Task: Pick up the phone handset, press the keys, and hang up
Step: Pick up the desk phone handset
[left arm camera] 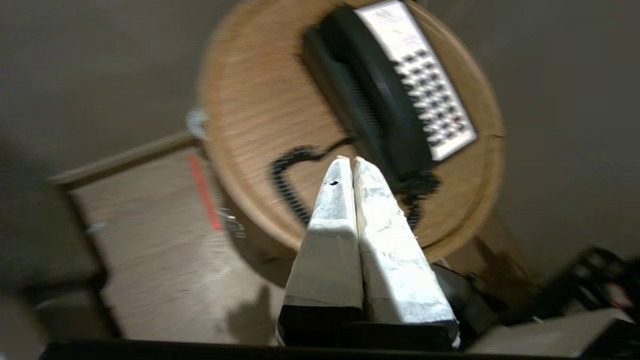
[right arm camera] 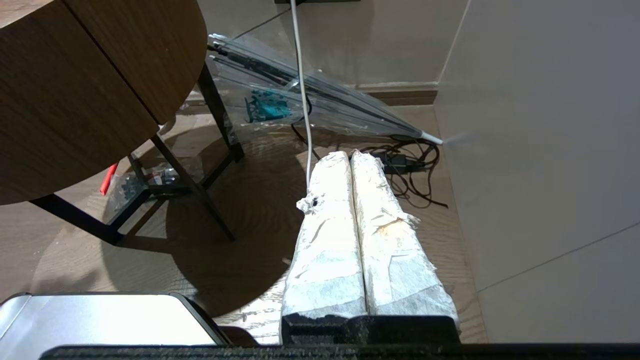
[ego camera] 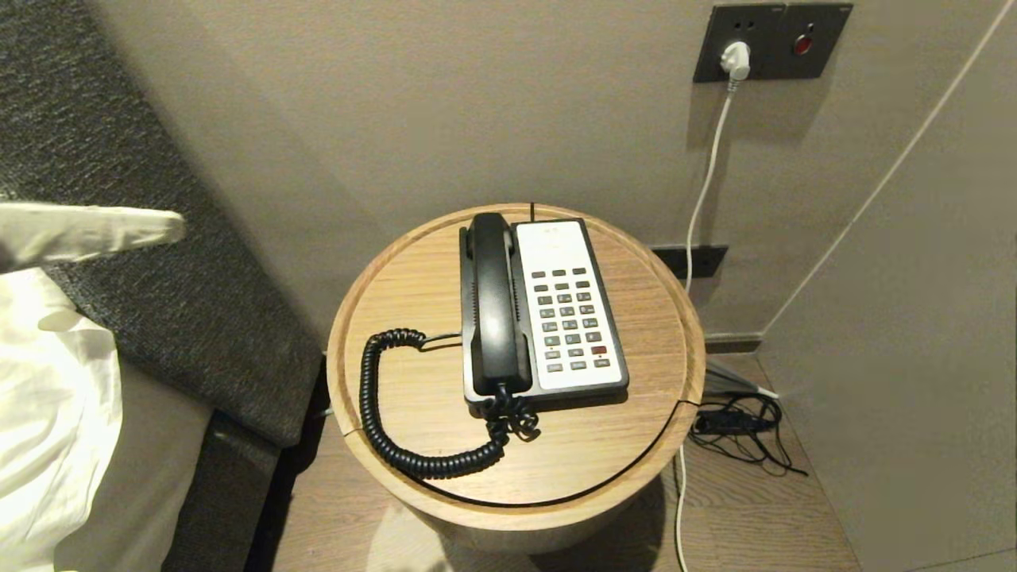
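Fingers [left arm camera: 340, 180] of our left gripper [left arm camera: 348, 159] were clenched empty, well short of the handset [ego camera: 496, 302], cradled on the base [ego camera: 568, 306]; right gripper [right arm camera: 349, 153] pressed closed, parked low.

The left wrist view is blurred, and the head view's edge cuts off the left tool [ego camera: 171, 228].

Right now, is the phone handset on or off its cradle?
On. The phone handset lies lengthwise in the phone base, beside the keypad; the left gripper is well off to its side.
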`<state>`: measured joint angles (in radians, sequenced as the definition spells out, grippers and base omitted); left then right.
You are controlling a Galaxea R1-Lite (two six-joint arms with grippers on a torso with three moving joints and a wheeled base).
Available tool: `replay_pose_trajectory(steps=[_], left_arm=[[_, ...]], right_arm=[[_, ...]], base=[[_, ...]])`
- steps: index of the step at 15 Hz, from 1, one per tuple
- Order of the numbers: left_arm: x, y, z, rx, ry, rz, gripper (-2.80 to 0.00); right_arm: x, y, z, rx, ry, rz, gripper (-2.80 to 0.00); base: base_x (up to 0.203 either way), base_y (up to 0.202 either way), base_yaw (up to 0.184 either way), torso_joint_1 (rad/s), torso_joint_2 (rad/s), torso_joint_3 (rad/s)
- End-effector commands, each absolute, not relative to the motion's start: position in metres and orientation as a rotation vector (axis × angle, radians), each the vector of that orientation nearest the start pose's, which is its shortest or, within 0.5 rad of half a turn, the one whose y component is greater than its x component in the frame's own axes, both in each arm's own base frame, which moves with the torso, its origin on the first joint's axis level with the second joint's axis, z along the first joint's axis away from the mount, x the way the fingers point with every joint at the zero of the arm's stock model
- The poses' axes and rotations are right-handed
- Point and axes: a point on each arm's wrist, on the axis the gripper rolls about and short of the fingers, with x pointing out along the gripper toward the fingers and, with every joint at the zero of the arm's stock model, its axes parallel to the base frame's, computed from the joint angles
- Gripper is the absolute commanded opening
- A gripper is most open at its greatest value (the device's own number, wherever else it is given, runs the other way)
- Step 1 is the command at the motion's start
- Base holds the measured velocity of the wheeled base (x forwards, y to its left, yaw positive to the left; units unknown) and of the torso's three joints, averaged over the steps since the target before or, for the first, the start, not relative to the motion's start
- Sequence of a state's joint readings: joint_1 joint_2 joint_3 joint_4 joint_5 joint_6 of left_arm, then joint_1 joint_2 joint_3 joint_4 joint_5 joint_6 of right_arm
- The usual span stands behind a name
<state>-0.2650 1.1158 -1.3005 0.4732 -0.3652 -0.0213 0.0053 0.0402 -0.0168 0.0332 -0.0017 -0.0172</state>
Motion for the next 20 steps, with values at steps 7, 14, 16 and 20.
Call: replay_pose_trajectory(steps=[7,14,16,20], left_arm=[[0.21,-0.128,0.313,0.021,0.542,-0.614,-2.8],[0.23,-0.172,0.304,0.132,0.524,-0.576,-2.8],[0.229,-0.176,0.303,0.138,0.523,-0.58,0.0],[0.232,-0.193,0.304,0.17,0.504,-0.584,0.0]], right_arm=[[-0.021,0.0,0.078,-0.019,0.057,0.005,-2.8],[-0.021,0.0,0.078,-0.019,0.058,0.005,-2.8],[-0.021,0.0,0.078,-0.018,0.057,0.005,-2.8],[-0.021,0.0,0.078,-0.019,0.057,0.005,-2.8]], base=[[0.0,0.0,0.0,0.0,0.0,0.0],[0.0,0.0,0.0,0.0,0.0,0.0],[0.0,0.0,0.0,0.0,0.0,0.0],[0.0,0.0,0.0,0.0,0.0,0.0]])
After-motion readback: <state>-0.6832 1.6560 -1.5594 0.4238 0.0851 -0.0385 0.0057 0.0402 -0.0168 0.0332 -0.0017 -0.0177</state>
